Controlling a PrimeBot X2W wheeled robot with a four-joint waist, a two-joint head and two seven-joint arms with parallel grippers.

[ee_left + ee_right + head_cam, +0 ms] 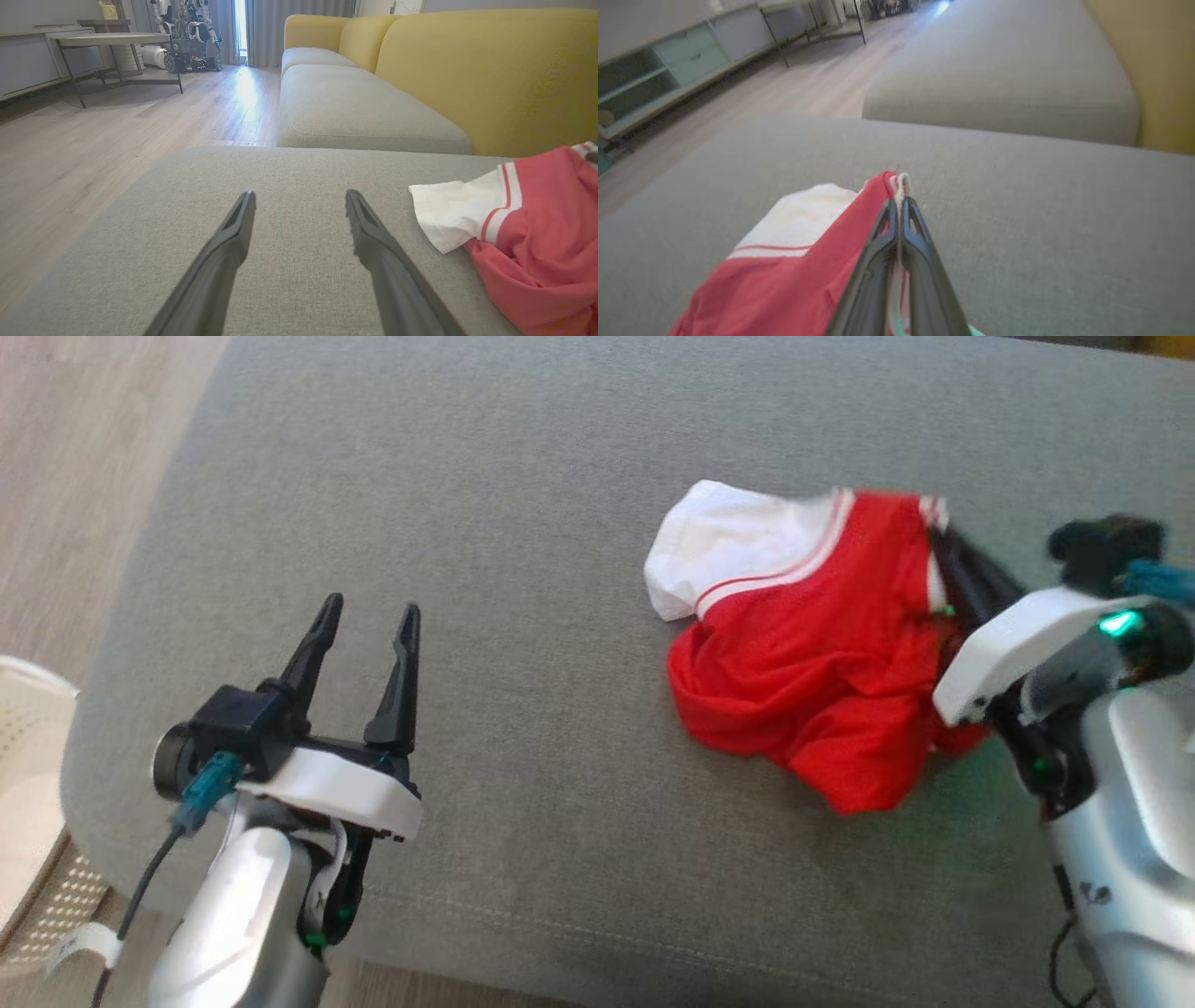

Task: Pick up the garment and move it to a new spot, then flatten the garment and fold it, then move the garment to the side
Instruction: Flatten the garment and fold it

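Item 1: garment (803,644), red fabric with a white panel and thin red-and-white stripes, lying crumpled on the right part of the grey seat cushion (523,523); the white panel faces the cushion's middle and the red bulk is bunched toward the robot. Item 2: right gripper (899,205), its 2 dark fingers pressed together on the garment's striped edge, a pinch of red and white cloth caught between the tips; in the head view it enters from the right, over the garment's right side. Item 3: left gripper (369,616), 2 fingers spread wide with nothing between them, held over bare cushion to the left of the garment and well apart from it; in its own wrist view the white panel lies just beyond the right-hand finger. Item 4: yellow backrest (490,74) behind the cushion, with a second grey seat beyond. Item 5: wooden floor (93,140), with a metal-legged table (112,39). Item 6: white perforated basket (28,737) beside the cushion's left corner.
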